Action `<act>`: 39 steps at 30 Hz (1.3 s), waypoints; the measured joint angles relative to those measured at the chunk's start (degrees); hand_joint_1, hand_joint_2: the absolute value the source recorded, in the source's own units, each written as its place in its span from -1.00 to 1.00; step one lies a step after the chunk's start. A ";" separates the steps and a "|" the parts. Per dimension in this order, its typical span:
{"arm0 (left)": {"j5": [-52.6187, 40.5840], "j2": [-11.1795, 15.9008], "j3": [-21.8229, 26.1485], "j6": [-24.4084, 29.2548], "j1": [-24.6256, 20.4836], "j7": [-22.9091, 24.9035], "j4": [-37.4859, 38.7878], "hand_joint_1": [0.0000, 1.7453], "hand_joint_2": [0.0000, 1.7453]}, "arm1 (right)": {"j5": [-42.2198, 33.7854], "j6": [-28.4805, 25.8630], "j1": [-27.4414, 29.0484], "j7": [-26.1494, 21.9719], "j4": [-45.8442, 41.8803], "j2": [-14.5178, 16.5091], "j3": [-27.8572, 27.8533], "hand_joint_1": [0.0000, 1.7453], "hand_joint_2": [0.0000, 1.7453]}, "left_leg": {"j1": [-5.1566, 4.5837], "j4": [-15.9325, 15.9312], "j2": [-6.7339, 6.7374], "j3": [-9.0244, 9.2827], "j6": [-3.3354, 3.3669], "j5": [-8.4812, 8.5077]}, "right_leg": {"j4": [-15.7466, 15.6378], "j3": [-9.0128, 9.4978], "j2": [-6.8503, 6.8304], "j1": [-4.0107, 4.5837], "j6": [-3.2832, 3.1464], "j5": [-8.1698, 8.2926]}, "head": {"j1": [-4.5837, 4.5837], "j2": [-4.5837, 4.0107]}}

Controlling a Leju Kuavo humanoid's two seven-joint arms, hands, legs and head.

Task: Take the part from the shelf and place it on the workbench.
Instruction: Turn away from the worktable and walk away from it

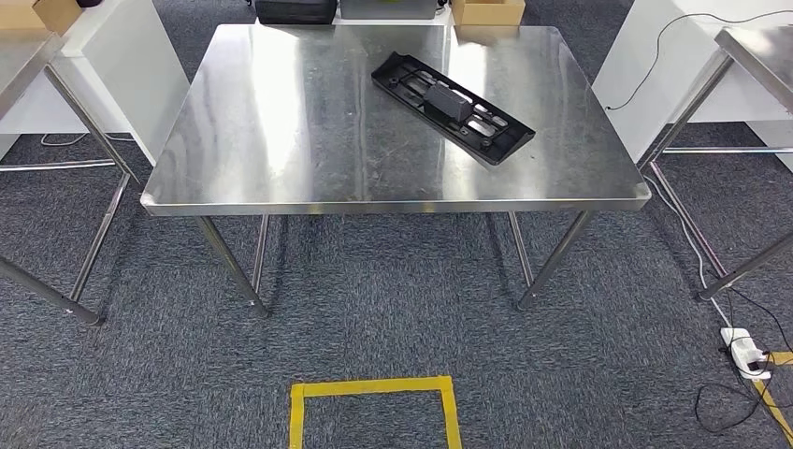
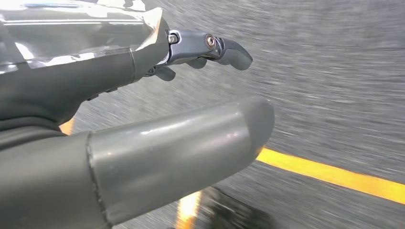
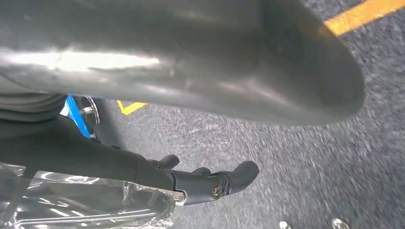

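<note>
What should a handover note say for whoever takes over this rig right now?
Left hand: hangs over the carpet, fingers apart, holding nothing.
Right hand: also hangs over the carpet, fingers apart, nothing in it.
Black part: lies flat and slantwise on the right half of the steel workbench, touched by neither hand.
Done: the part is on the workbench, so the placing looks complete.
Left: apparently nothing; just confirm the part sits steady. The robot stands back from the bench, behind the yellow floor square.

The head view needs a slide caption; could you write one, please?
Black part lying diagonally on the steel workbench, yellow floor square in front.
</note>
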 joint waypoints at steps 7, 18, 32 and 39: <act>-2.83 -0.99 -2.85 2.94 1.02 10.55 1.01 -1.00 -1.00 | 2.75 1.69 -0.99 -3.37 1.08 0.50 0.32 -1.00 -1.00 | -0.02 -0.17 -0.06 -1.89 -1.98 3.38 | -16.42 9.85 0.00 0.84 -2.50 1.46 | -0.42 0.00; 0.04 -1.77 -2.45 5.71 1.69 9.07 1.25 -1.00 -1.00 | 7.16 2.34 -2.80 -2.89 1.32 0.44 3.62 -1.00 -1.00 | 1.35 3.41 -0.83 6.53 -4.18 -5.54 | -14.05 0.41 -0.63 0.25 -1.94 8.28 | -1.50 0.00; 4.27 -1.80 1.40 2.19 1.41 -0.58 1.18 -1.00 -1.00 | 8.82 1.49 -3.46 -4.06 1.45 -0.19 4.35 -1.00 -1.00 | 0.02 -0.26 -0.13 0.74 -0.33 -0.52 | -6.42 3.95 -0.03 0.27 -0.41 2.16 | -0.64 0.00; 4.05 -1.96 1.89 2.27 1.27 -0.46 1.20 -1.00 -1.00 | 8.85 1.42 -3.93 -4.51 1.48 -0.30 4.53 -1.00 -1.00 | 0.24 0.15 -0.14 -0.86 -2.31 0.92 | -16.76 8.66 -0.03 0.76 -2.42 2.34 | -0.61 0.00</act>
